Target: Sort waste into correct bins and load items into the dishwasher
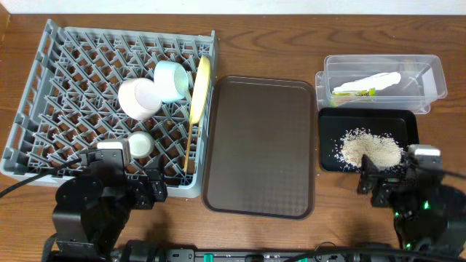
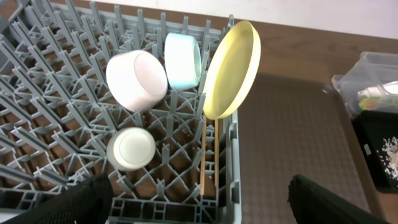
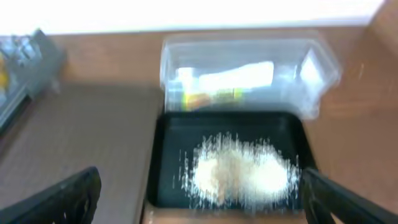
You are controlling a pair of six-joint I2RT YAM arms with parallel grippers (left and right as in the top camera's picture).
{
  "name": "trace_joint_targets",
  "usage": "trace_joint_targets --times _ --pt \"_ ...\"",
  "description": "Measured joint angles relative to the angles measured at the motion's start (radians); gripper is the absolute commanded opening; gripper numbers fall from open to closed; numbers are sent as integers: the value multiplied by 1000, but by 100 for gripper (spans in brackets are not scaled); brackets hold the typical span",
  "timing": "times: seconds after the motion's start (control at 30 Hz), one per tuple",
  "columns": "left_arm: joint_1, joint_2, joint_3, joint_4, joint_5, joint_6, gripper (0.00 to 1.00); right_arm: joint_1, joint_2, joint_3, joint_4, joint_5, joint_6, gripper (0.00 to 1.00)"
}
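The grey dish rack (image 1: pixel 44 87) holds a white bowl (image 1: pixel 138 98), a light blue bowl (image 1: pixel 172 78), a yellow plate (image 1: pixel 199 89) on edge, a small white cup (image 1: pixel 140 144) and two wooden chopsticks (image 1: pixel 188 149). They also show in the left wrist view: white bowl (image 2: pixel 135 79), blue bowl (image 2: pixel 182 60), plate (image 2: pixel 231 70), cup (image 2: pixel 131 148), chopsticks (image 2: pixel 209 155). The clear tub (image 1: pixel 429 73) holds the white napkin (image 1: pixel 375 81) and green-and-orange wrapper (image 1: pixel 354 92). The black tray (image 1: pixel 331 124) holds white rice grains. My left gripper (image 2: pixel 199 202) is open and empty at the rack's near edge. My right gripper (image 3: pixel 199 199) is open and empty before the black tray (image 3: pixel 168 162).
A large dark brown serving tray (image 1: pixel 258 145) lies between the rack and the bins. Both arms sit at the table's front edge. The right wrist view is blurred.
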Motion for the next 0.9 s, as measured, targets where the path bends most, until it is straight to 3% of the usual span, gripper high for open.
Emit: trace_joint_targets --times 0.33,0.6,0.73,0.9 --pt "0 0 -2 -1 0 0 93 34 -318 -468 710 -18 -18 99" --pt "0 0 -2 -1 0 0 93 45 -411 -718 1061 -19 -26 99" --pt "0 0 -2 -1 0 0 93 45 -415 -775 1046 -11 -46 99" --pt "0 0 -2 -2 0 0 93 45 -417 -783 855 10 -97 99"
